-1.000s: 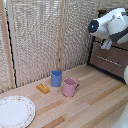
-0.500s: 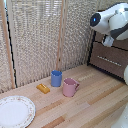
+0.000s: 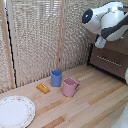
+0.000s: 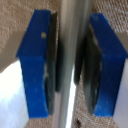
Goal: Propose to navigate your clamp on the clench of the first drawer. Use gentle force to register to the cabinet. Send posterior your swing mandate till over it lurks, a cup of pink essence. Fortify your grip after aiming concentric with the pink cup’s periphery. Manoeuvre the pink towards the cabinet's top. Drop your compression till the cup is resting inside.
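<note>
Our clamp (image 4: 67, 60) has its two blue fingers (image 4: 37, 60) set either side of the clench (image 4: 74, 30), pads at or nearly on the silver bar, so we judge it pinching that handle. That puts us at the first step: the first drawer (image 3: 116, 46) on the cabinet (image 3: 111, 62) is seized and, as far as we can tell, already partly drawn out. Fetching remains. The pink cup (image 3: 70, 87) stands well away from the cabinet, just beside a blue cup (image 3: 56, 78), with a yellow block (image 3: 43, 88) and a plate (image 3: 15, 112) farther off. All rest on a pale wooden table (image 3: 95, 100) before a woven screen (image 3: 40, 35).
</note>
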